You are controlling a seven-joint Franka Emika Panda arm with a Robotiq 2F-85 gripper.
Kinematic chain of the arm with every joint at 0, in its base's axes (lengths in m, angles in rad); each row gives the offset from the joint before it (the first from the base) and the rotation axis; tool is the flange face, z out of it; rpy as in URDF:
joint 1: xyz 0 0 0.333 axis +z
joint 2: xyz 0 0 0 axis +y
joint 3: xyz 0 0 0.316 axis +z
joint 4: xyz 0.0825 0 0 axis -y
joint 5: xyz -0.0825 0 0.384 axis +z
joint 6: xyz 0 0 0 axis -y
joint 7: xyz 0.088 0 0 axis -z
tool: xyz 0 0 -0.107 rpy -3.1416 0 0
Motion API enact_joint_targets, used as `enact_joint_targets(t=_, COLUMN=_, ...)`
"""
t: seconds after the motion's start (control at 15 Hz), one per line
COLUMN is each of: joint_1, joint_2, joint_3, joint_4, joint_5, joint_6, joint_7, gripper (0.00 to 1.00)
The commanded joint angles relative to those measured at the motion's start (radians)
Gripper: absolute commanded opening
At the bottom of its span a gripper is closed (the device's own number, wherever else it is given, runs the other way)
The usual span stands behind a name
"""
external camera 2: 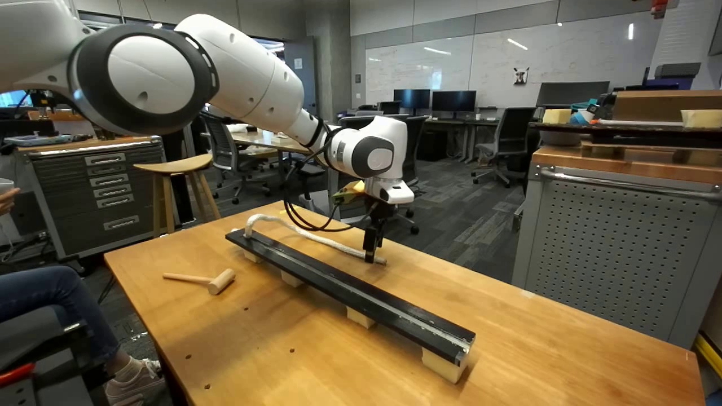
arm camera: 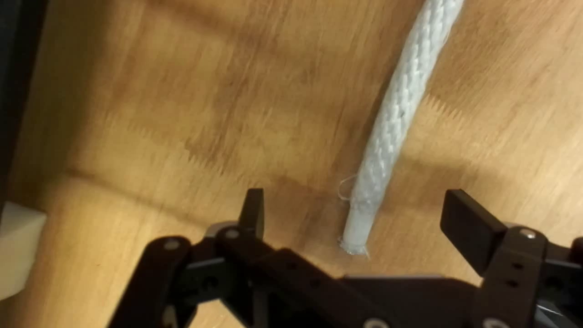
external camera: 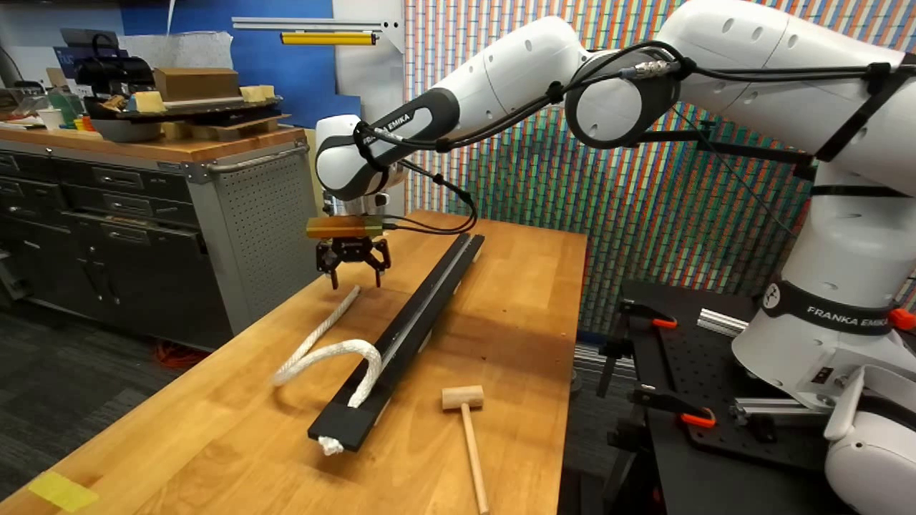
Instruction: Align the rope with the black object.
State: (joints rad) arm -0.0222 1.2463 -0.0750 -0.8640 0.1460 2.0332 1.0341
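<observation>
The white rope (external camera: pixel 333 350) meets the top of the black object (external camera: pixel 421 307), a long grooved bar, near one end. From there it arcs off and lies on the table beside the bar. A frayed white tuft shows at that bar end. The rope (external camera 2: pixel 333 242) and bar (external camera 2: pixel 361 294) also show in an exterior view. My gripper (external camera: pixel 356 277) hangs over the rope's free end, its fingers apart and empty. In the wrist view, the rope end (arm camera: pixel 394 118) lies between the open fingertips of the gripper (arm camera: pixel 356 200), touching neither. The bar's edge (arm camera: pixel 13 91) is at far left.
Pale blocks (external camera 2: pixel 443 365) hold the bar above the table. A wooden mallet (external camera: pixel 469 429) lies beside the bar, on the side away from the loose rope; it also shows in an exterior view (external camera 2: pixel 221 281). Yellow tape (external camera: pixel 63 491) marks a table corner. A person's leg (external camera 2: pixel 51 296) is near the table.
</observation>
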Motion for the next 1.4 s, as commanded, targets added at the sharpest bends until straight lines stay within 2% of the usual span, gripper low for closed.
enact_joint_targets(t=0.0, joint_1=-0.016, joint_2=0.011, joint_3=0.018, joint_4=0.007, joint_5=0.021, joint_6=0.030, joint_7=-0.009, gripper=0.92)
enact_joint_targets(t=0.07, joint_1=-0.014, joint_2=0.007, joint_3=0.018, joint_4=0.002, joint_5=0.017, joint_6=0.033, joint_7=-0.009, gripper=0.76)
enact_joint_targets(t=0.27, joint_1=-0.009, joint_2=-0.001, joint_3=0.021, joint_4=-0.010, joint_5=0.012, joint_6=0.032, joint_7=-0.017, gripper=0.49)
enact_joint_targets(t=0.67, joint_1=-0.006, joint_2=0.003, joint_3=0.024, joint_4=-0.007, joint_5=0.006, joint_6=0.030, joint_7=-0.010, gripper=0.04)
enact_joint_targets(t=0.8, joint_1=-0.004, joint_2=0.006, joint_3=0.019, joint_4=-0.006, joint_5=0.001, joint_6=0.028, joint_7=-0.007, gripper=0.00)
enact_joint_targets(t=1.33, joint_1=-0.008, joint_2=-0.009, joint_3=0.014, joint_4=-0.015, joint_5=-0.003, joint_6=0.026, joint_7=-0.010, gripper=0.02)
